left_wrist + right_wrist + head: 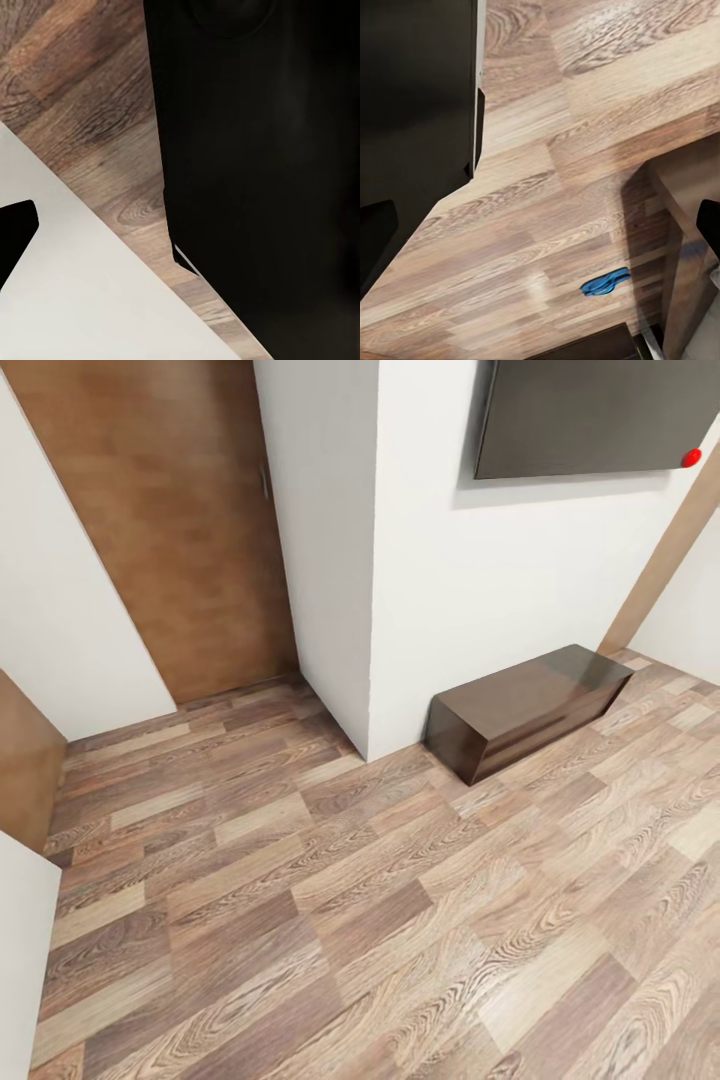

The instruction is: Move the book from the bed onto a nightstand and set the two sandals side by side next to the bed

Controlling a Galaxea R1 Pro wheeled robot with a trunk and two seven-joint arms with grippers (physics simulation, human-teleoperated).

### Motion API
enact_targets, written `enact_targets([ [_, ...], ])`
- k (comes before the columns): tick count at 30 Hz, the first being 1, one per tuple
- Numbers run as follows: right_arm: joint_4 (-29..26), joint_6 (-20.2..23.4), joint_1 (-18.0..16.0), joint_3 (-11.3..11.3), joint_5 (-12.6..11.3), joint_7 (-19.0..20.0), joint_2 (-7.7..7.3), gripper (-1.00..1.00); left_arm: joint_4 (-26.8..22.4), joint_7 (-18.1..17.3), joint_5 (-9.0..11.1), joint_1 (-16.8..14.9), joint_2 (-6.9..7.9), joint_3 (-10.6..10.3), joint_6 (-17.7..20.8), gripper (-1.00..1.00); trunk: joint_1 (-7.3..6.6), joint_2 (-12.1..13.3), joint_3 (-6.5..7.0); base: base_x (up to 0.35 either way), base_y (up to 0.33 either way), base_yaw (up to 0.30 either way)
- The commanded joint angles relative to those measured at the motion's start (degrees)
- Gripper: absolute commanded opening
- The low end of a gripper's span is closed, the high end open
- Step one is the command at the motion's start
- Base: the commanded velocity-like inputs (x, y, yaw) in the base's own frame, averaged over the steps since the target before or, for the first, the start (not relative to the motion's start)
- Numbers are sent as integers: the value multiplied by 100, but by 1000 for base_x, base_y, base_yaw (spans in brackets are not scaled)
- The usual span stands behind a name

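Fingers' spread cannot be told; one blue sandal [604, 282] lies on the floor [585, 150], well apart.

Brown grained planks were seen on the wood-plank floor [400, 920]; a bright blue flip-flop sandal [604, 282] was shown; the long low cabinet [525, 710] was rendered dark brown.

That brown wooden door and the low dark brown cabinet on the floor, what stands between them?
In the head view, a white wall corner juts out between the brown wooden door and the low dark brown cabinet, with wood-plank floor before it.
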Motion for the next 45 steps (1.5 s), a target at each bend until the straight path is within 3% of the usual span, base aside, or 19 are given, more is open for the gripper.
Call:
enact_targets([
  [1,-14,53,1,48,-5,-16,1,100,-3,21,55,-1,2,-49,-14,100,0,-2,-4,0,0,-50],
  [20,-24,54,1,70,-1,-16,6,100,-3,21,55,-1,2,-49,-12,100,0,-2,-4,0,0,-69],
  [45,-34,37,1,48,-5,-16,6,100,-3,21,55,-1,2,-49,-12,100,0,-2,-4,0,0,-153],
])
